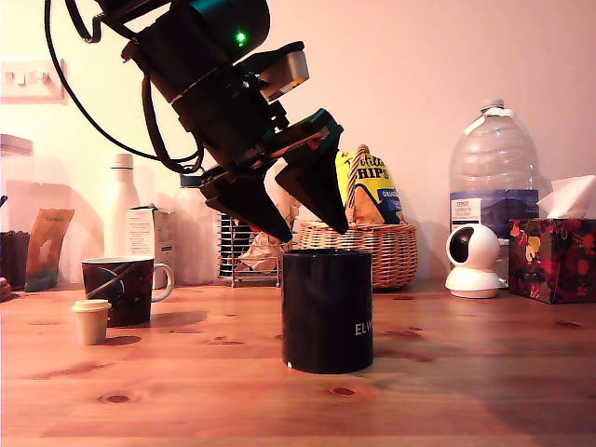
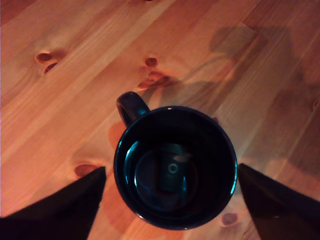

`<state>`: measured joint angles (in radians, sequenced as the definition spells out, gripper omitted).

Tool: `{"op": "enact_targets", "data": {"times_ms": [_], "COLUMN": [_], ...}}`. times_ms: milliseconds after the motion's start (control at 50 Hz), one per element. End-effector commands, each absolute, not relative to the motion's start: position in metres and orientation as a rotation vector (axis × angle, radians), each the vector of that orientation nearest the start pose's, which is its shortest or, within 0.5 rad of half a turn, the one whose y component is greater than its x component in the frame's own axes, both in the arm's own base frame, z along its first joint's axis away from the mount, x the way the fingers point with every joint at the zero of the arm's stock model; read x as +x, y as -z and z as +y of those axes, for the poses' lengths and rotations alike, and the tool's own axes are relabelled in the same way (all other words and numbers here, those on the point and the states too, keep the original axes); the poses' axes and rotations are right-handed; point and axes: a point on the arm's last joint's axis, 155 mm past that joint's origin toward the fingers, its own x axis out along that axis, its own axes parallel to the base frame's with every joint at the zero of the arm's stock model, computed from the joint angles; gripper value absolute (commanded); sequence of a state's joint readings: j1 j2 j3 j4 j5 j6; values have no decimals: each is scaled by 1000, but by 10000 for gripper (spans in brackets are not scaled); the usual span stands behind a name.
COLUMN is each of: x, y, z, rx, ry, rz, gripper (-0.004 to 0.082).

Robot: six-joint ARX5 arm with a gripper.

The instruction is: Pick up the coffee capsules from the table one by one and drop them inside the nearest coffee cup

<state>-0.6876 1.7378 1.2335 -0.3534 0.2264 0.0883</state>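
Note:
My gripper (image 1: 312,233) hangs open just above the black mug (image 1: 327,310) in the middle of the table, with nothing between its fingertips. In the wrist view the gripper (image 2: 172,200) straddles the mug (image 2: 175,116), one dark finger (image 2: 70,210) on each side of the rim. A dark capsule-like shape (image 2: 171,172) lies on the mug's bottom, too dim to tell for sure. The cream capsule (image 1: 91,320) stands upright on the table at the exterior view's left, just in front of a dark patterned mug (image 1: 118,290).
Along the back stand a wicker basket (image 1: 372,251) with snack bags, a wire rack (image 1: 250,256), a white bottle (image 1: 121,219), a large water bottle (image 1: 494,191), a small white camera (image 1: 473,261) and a tissue box (image 1: 559,259). Bare wooden table (image 1: 186,391) lies in front.

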Motion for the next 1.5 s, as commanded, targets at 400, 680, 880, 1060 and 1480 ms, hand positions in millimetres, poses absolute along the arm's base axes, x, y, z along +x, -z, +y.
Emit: {"op": "enact_targets", "data": {"times_ms": [400, 680, 880, 1060, 1480], "x": [331, 335, 330, 330, 315], "y": [-169, -155, -150, -143, -98], "z": [-302, -263, -235, -198, -134], "rx": [266, 289, 231, 176, 57], "ry": [834, 711, 654, 560, 407], "rz": [746, 798, 752, 694, 600], "gripper": [-1, 7, 7, 7, 7]}}
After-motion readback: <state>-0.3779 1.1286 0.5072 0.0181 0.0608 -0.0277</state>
